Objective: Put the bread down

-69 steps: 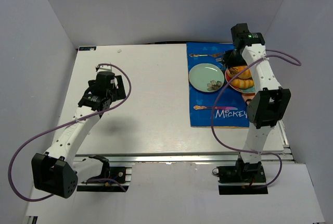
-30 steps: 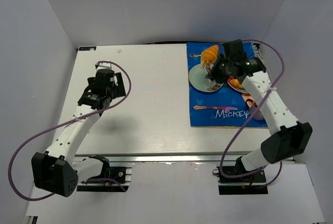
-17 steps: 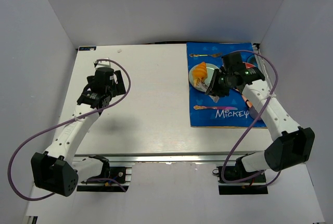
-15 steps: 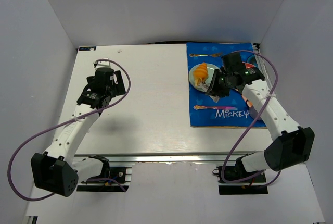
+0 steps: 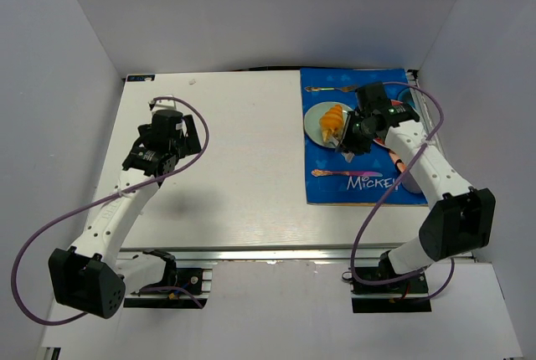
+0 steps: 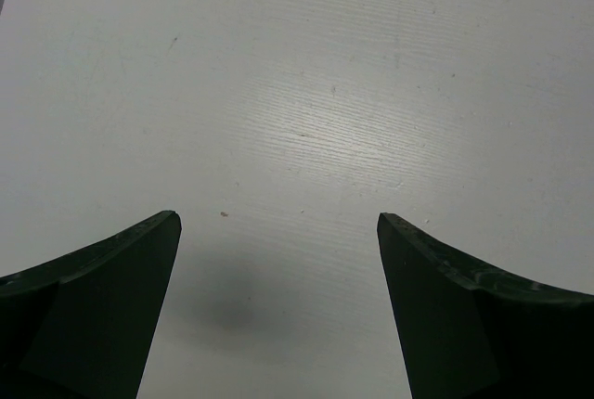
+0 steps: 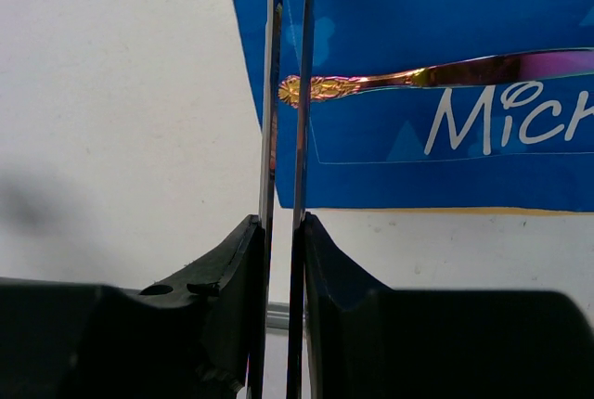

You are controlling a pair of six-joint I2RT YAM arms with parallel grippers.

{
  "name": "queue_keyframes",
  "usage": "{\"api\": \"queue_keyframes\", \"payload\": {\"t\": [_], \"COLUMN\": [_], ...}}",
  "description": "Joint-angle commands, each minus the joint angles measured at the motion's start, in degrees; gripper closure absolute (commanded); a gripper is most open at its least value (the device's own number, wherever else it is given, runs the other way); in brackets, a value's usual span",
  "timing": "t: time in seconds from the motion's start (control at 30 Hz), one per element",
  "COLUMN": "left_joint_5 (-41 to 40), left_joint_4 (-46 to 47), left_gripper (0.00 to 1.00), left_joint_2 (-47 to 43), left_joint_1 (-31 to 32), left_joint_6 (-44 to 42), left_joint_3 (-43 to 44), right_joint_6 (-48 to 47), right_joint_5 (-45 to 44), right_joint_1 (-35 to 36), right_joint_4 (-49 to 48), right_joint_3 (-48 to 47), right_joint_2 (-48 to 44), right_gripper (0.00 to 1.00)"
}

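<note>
1. Left gripper (image 6: 278,223): same spot as in every earlier frame. Its fingers are spread wide with nothing between them, over the bare flat white table (image 5: 243,159).
2. Oblong golden-orange ridged bread (image 5: 333,119): a second ago it was up over the far edge of the blue rectangular Mickey placemat (image 5: 335,192). Half a second ago it was over the left part of the pale green round plate (image 5: 314,131). It now sits a bit further right, over the plate's middle. I can't tell whether it rests on the plate or is just above it.
3. Right gripper (image 5: 345,136): two seconds ago it was over the mat's far right; now it is just right of the bread. The black fingers (image 7: 237,269) pinch two thin shiny metal strips (image 7: 270,93), which run forward out of the wrist view.
4. Edges: the plate lies near the placemat's left edge. The wrist view shows the strips over that edge, crossing the end of the gold-handled iridescent knife (image 7: 445,71).
5. Room: there is a broad stretch of table between the arms. The grey right wall (image 5: 490,59) is close to the right arm.
</note>
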State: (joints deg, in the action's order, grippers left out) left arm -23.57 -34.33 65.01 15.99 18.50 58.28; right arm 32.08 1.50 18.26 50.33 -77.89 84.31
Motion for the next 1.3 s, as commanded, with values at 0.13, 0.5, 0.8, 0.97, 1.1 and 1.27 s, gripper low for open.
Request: {"api": "queue_keyframes", "payload": {"t": [0.13, 0.5, 0.8, 0.97, 1.1, 1.27], "left_joint_5": [-2.27, -2.27, -2.27, -2.27, -2.44, -2.53], "left_joint_4": [-1.01, -0.83, -0.48, -0.74, -1.0, -1.01], "left_gripper": [0.02, 0.02, 0.02, 0.02, 0.02, 0.02], "left_joint_2": [-1.47, -0.24, 1.26, 1.61, 1.52, 1.34], "left_joint_1": [0.18, 0.18, 0.18, 0.18, 0.18, 0.1], "left_joint_6": [0.39, 0.83, 0.92, 0.75, 0.57, 0.48], "left_joint_3": [2.1, 2.19, 3.15, 3.77, 3.86, 3.86], "right_joint_6": [-1.66, -2.1, -2.37, -2.37, -2.02, -1.67], "right_joint_5": [-0.35, -1.14, -3.34, -2.73, -2.2, -2.02], "right_joint_1": [-1.56, -2.44, -2.7, -2.62, -2.7, -2.71], "right_joint_4": [-3.65, -4.45, -2.07, -1.72, -1.99, -1.72], "right_joint_3": [-3.85, -4.55, -6.75, -6.66, -6.49, -6.84], "right_joint_2": [2.69, 4.28, 4.1, 3.93, 3.67, 3.4], "right_gripper": [1.0, 0.97, 0.67, 0.59, 0.59, 0.56]}}
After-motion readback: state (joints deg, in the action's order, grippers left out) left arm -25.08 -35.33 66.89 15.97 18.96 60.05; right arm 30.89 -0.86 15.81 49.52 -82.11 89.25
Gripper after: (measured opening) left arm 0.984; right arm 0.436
